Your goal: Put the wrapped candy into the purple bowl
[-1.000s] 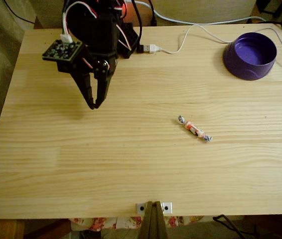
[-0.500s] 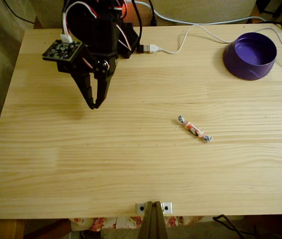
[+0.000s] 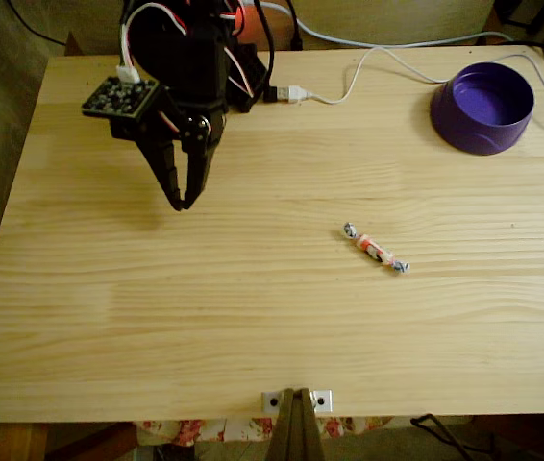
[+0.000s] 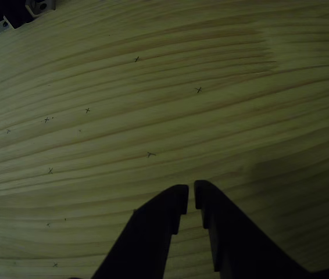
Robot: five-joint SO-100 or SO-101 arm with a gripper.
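Note:
The wrapped candy (image 3: 376, 248) lies flat on the wooden table, right of centre in the fixed view, with its white and orange-red wrapper angled down to the right. At the table's back right corner stands the purple bowl (image 3: 482, 107), with nothing in it. My black gripper (image 3: 185, 203) hangs over the left back part of the table, fingertips pointing down, well left of the candy. In the other view the gripper (image 4: 191, 193) is shut, its tips almost touching with nothing between them, above bare wood.
A white USB cable (image 3: 349, 82) runs across the table's back edge toward the bowl. A metal bracket (image 3: 296, 399) and a post sit at the front edge. Small pencil crosses (image 4: 150, 154) mark the wood.

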